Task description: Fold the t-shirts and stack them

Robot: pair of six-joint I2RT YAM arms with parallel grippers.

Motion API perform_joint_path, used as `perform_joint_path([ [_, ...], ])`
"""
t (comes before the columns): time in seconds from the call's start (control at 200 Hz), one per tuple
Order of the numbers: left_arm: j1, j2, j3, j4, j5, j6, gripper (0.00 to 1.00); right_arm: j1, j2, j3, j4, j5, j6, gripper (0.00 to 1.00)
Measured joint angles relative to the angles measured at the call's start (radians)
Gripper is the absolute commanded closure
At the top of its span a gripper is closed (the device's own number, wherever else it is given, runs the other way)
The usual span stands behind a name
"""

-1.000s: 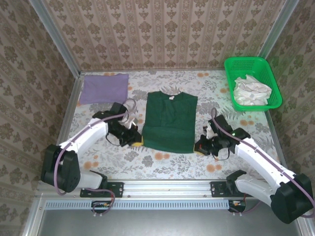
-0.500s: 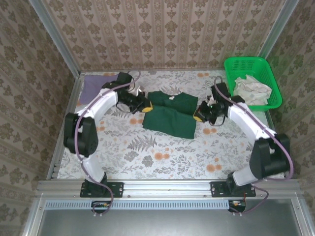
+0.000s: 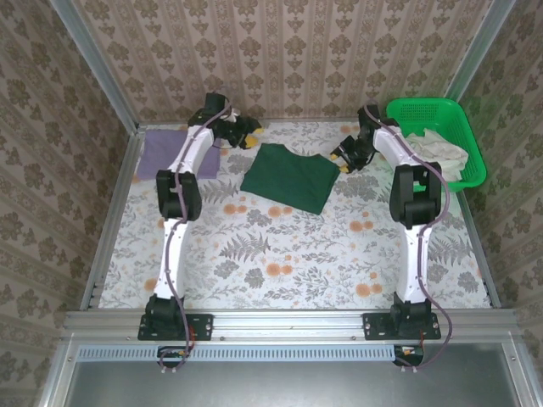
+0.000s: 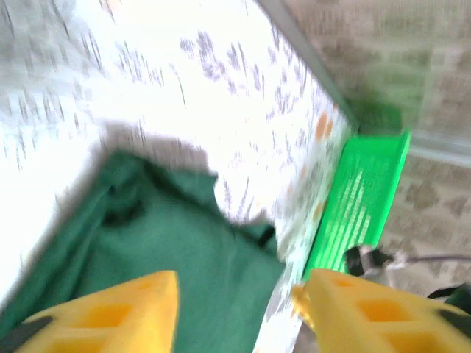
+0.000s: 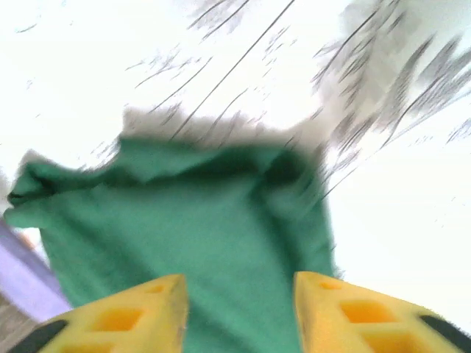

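- Floral-patterned tabletop (image 3: 280, 263), walled on three sides with patterned paper, carries both shirts in its far half.
- The dark green t-shirt (image 3: 288, 175) lies folded into a compact, slightly skewed rectangle near the far middle. Its long axis runs roughly left to right.
- The lilac t-shirt (image 3: 157, 154) lies flat in the far left corner, well apart from the green one.
- The left gripper (image 3: 248, 136) hovers just beyond the green shirt's far left corner. Its yellow jaws stand apart with nothing between them.
- The right gripper (image 3: 343, 159) hovers just beside the far right corner, its jaws also spread and empty. Its wrist view looks down on the green cloth.
- So the green shirt lies between the two grippers and towards the near side from both.
- I judge the fold finished and the stacking not yet done. The left arm is nearer to the lilac shirt, so that side probably leads.
- The green mesh basket (image 3: 399, 110) with white cloth (image 3: 441, 153) stands at the far right.
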Motion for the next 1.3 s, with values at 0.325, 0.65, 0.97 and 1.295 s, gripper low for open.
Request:
perform_joint_path([
  [0.325, -0.010, -0.228, -0.279, -0.021, -0.089, 0.083, 0.19, 0.017, -0.240, -0.183, 0.003, 0.058, -0.024, 0.50],
  [0.65, -0.177, -0.396, -0.458, -0.118, -0.112, 0.366, 0.60, 0.236, -0.429, -0.556, 0.331, -0.046, 0.019, 0.79],
  [0.97, -0.167, -0.380, -0.776, -0.119, -0.126, 0.514, 0.68, 0.297, -0.275, -0.668, 0.494, -0.087, 0.048, 0.90],
  [1.295, -0.187, -0.717, -1.361, 0.051, -0.050, 0.591, 0.70, 0.308, -0.420, -0.930, 0.623, -0.158, -0.100, 0.89],
])
